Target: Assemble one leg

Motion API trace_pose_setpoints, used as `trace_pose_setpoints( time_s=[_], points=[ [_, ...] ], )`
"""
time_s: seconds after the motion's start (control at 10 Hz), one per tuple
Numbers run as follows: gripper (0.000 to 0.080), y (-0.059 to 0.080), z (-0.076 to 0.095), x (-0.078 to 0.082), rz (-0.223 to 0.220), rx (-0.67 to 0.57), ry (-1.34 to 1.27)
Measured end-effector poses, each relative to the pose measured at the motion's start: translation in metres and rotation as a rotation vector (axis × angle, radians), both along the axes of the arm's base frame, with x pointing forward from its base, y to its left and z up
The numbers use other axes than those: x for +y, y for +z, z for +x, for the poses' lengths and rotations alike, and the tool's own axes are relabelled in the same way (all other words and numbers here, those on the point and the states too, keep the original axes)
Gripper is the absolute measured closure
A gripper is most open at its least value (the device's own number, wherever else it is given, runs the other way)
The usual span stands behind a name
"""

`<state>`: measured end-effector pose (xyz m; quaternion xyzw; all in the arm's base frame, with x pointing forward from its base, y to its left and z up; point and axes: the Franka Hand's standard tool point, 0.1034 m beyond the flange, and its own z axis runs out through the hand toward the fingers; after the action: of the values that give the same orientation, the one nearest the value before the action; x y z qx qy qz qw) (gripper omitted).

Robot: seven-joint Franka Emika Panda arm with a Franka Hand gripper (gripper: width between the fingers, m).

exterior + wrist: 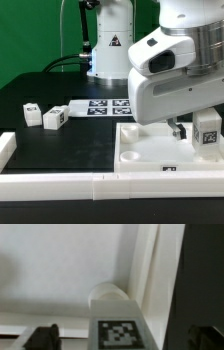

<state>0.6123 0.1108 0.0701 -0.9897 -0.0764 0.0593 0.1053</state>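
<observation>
Two spare legs lie on the table at the exterior view's left; their tags are too small to read. The marker board lies behind them, partly cut off by the arm. The arm's housing also hides the far edge of the panel and most of the end effector. The leg is upright at the panel's right end; cannot tell if seated. Wrist view, blurred: end effector spread wide, straddling the leg, gripping nothing. One finger shows a clear gap; the other merges with the dark table.
</observation>
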Motion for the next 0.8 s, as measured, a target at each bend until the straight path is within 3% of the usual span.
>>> trace_pose_setpoints(
  time_s=[0.2,0.3,0.4,0.8],
  points=[
    [0.0418,-0.0002,0.0,-0.0002,0.0,0.0,0.0],
    [0.0418,-0.0002,0.0001,-0.0004,0.0,0.0,-0.001],
    [0.0513,-0.0003,0.0,-0.0004,0.0,0.0,-0.001],
    [0.0512,-0.0006,-0.0001,-0.0003,-0.001,0.005,-0.019]
  ],
)
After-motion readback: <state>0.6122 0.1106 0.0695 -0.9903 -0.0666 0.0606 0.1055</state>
